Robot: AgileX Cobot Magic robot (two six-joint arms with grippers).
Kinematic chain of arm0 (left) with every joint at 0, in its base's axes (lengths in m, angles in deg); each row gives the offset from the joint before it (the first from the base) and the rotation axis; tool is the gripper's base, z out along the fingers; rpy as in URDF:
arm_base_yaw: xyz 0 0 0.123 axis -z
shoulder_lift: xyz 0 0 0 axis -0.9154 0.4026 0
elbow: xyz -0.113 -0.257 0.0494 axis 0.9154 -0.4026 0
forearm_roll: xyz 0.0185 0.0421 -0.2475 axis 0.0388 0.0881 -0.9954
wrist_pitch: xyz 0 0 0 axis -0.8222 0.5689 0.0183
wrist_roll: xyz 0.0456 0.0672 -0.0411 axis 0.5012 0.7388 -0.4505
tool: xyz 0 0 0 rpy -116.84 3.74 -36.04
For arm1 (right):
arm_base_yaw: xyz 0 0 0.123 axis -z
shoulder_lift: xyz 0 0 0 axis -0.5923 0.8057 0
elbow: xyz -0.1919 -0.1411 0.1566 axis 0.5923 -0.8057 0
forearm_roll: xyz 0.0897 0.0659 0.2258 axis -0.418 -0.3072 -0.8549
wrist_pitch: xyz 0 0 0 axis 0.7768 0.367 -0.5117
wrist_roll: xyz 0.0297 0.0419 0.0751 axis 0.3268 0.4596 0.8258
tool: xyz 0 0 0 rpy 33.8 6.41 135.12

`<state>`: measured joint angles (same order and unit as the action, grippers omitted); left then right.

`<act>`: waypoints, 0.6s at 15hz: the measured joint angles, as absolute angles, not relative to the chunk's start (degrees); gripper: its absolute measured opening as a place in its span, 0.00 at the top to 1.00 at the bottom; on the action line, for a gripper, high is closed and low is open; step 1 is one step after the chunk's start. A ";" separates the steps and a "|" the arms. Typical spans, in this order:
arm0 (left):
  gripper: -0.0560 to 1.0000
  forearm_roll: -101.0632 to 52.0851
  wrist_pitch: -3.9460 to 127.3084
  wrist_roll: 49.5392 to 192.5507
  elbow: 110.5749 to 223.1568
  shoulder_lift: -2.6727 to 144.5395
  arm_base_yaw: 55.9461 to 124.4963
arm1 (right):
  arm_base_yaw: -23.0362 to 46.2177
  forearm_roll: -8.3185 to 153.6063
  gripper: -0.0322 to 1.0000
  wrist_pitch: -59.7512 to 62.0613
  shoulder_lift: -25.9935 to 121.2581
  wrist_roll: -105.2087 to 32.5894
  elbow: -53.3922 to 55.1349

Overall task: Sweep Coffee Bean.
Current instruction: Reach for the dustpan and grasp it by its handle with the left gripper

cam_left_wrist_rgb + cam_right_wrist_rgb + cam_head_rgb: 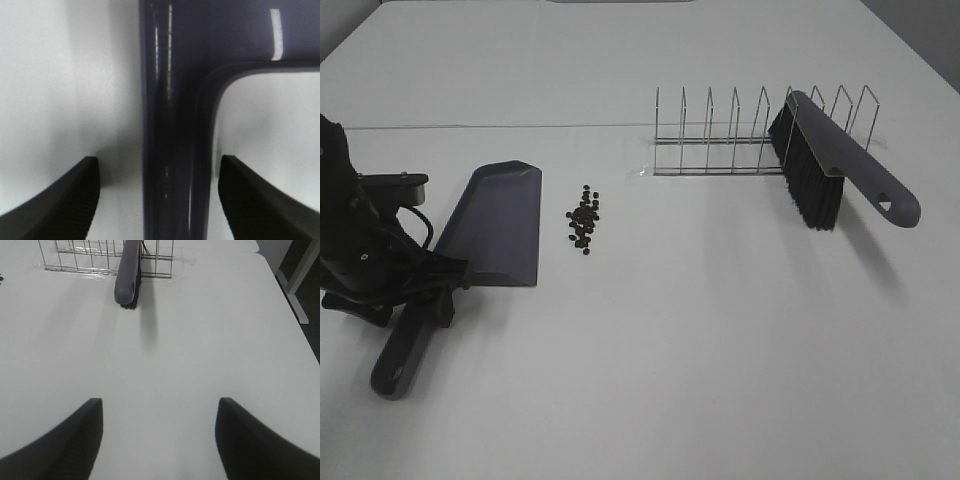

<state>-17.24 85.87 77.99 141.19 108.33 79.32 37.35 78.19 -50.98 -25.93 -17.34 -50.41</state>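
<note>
Coffee beans (584,217) lie beside the dustpan (495,225); wide left end effector (159,167) straddles its handle (170,125), seemingly untouched; right end effector (159,407) wide.

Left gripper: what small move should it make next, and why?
Probably the left gripper should close on the dustpan handle. In the left wrist view the handle runs between the two open fingers, with a gap on each side, so nothing is gripped yet. The coffee beans lie beside the dustpan, which likely must be held before sweeping.
</note>
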 joint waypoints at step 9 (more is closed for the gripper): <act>0.61 -16.09 85.47 77.99 141.88 109.53 79.32 | 37.35 78.19 0.37 -50.98 -25.93 -17.34 -50.41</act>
<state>-16.09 85.47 77.99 141.88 109.53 79.32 37.35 78.19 -50.98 -25.93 -17.34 -50.41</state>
